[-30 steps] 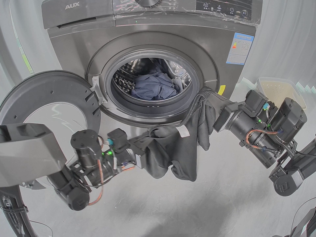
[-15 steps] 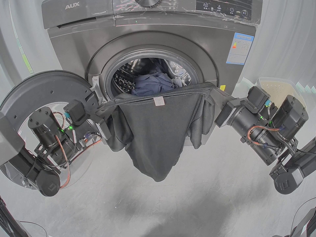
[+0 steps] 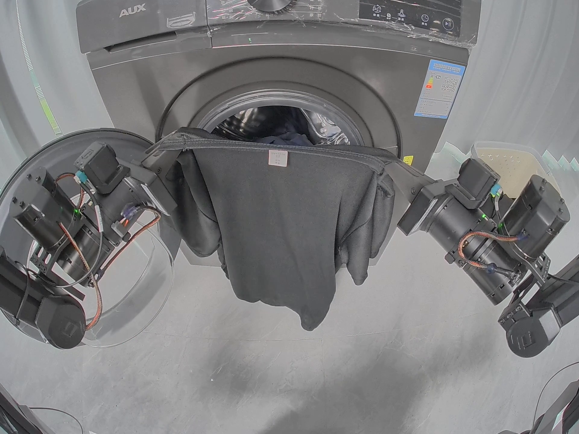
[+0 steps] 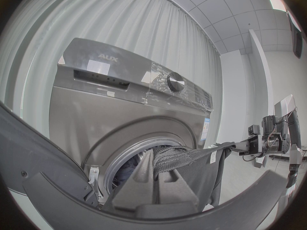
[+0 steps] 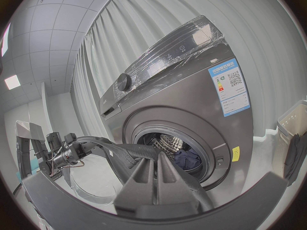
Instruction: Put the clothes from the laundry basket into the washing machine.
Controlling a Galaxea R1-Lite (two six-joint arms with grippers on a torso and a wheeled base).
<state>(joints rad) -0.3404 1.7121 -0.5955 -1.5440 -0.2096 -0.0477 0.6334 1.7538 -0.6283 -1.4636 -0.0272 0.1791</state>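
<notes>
One dark garment [image 3: 283, 224] hangs like a sheet in front of the washer [image 3: 139, 85] mouth [image 3: 283, 114]. Its band [image 3: 241, 144] is pulled near-straight between the left pincer [image 3: 160, 154] and the right pincer [image 3: 395, 172], and its lower end droops well below the lip of the opening. Each pincer is pressed together on one end of the band. In both wrist views the cloth is bunched between the fingers [image 4: 139, 181].

The span looks wider than the mouth, so I judge I should first bring the two ends closer. Then I would carry both forward together, high enough that the drooping end clears the lower lip rather than draping over it. I would let go only once most of the cloth is past the rim. The left pincer sits just beside the open door [image 3: 129, 296], so I would keep it off that.

The fabric looks soft, matte and limp. The knit is coarser and ribbed at the band, with a small white label [image 3: 277, 158] at its middle. Blue clothes [image 5: 187, 158] lie inside the drum [image 5: 166, 142], which is shiny perforated steel. The washer shell is brushed grey metal with wrinkled clear film [image 3: 338, 1] over its top. The door is round with a clear bowl. A pale plastic basket [image 3: 512, 164] stands to the right, near the washer, with a dark cloth [image 5: 295, 154] hanging over its edge.
</notes>
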